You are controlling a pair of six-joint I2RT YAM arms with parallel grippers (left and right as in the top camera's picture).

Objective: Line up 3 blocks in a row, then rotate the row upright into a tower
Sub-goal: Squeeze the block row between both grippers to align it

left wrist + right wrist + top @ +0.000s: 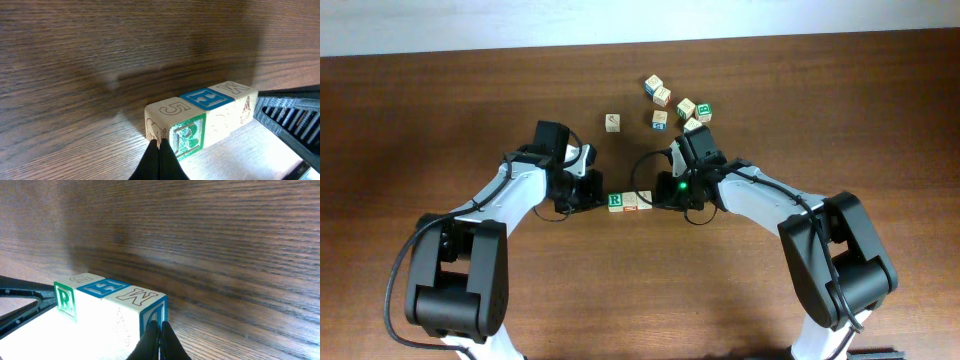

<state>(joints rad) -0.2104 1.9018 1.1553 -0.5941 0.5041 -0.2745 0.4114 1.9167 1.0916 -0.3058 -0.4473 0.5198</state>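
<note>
- Three small wooden blocks sit touching in one straight row on the desk, and I use that row as my landmark. They are the R block with its green letter, the middle block with a blue letter on its far side, and the end block.
- My left jaws are pressed together and pinch nothing. Their tips sit at the R block's lower outer corner, at the row's left end, and I cannot tell if they touch it.
- My right jaws are also pressed together and empty, with their tips just beside the end block's outer face at the row's right end.
- Spare cubes lie scattered on the far side of the row, well apart from it. A lone cube sits off to their left.
- I judge the blocks to be light, stiff and smooth-faced, so a nudge would make them skate.
- I would pinch each block across two opposite flat faces, never the corners. The touching neighbours leave no room for a jaw between them, so the free long sides are the place to take hold.
</note>
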